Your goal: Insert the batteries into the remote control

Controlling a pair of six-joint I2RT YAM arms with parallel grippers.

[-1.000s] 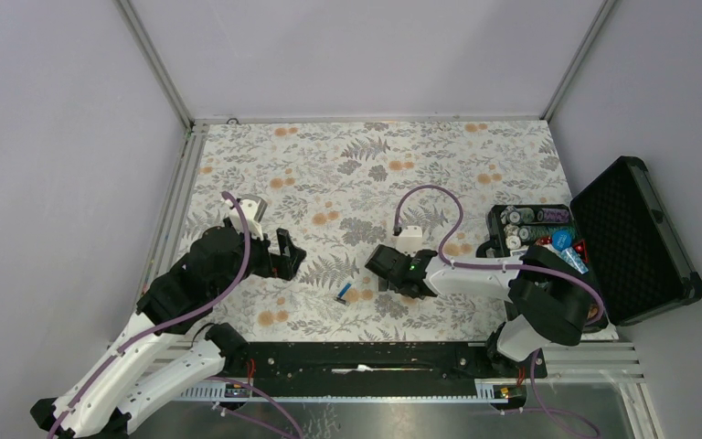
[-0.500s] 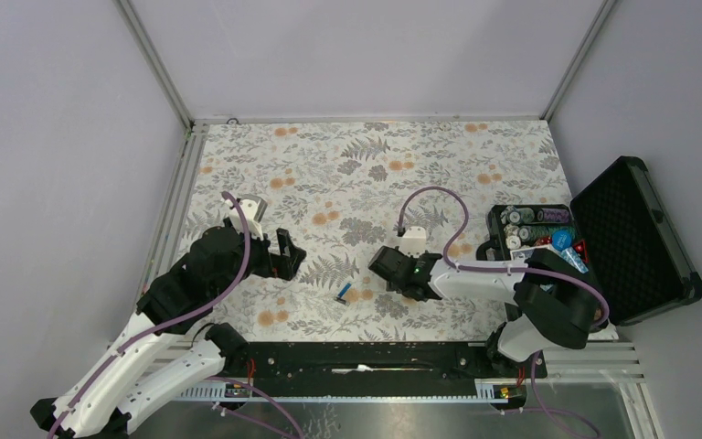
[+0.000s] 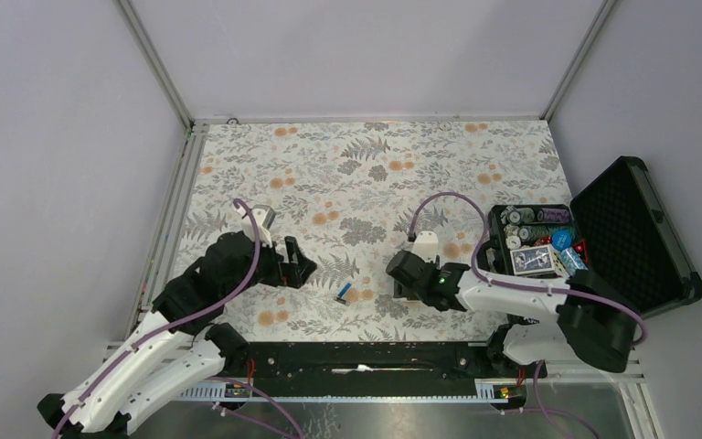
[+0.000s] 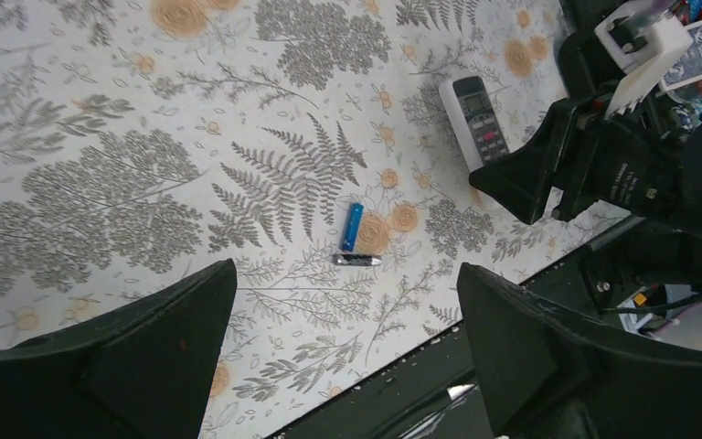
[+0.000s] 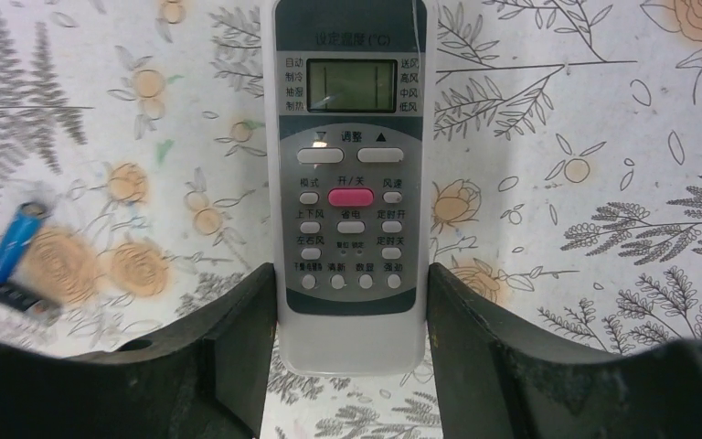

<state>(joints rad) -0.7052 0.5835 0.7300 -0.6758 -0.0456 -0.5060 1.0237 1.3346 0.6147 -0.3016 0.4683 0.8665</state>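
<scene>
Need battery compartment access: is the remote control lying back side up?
No, the remote control lies face up, its grey screen and red button showing between the fingers of the right gripper.

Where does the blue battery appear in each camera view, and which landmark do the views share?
Top external: the blue battery lies low in the centre.
Left wrist: near the middle.
Right wrist: at the far left edge.
Shared landmark: the orange flower printed right beside it.
</scene>
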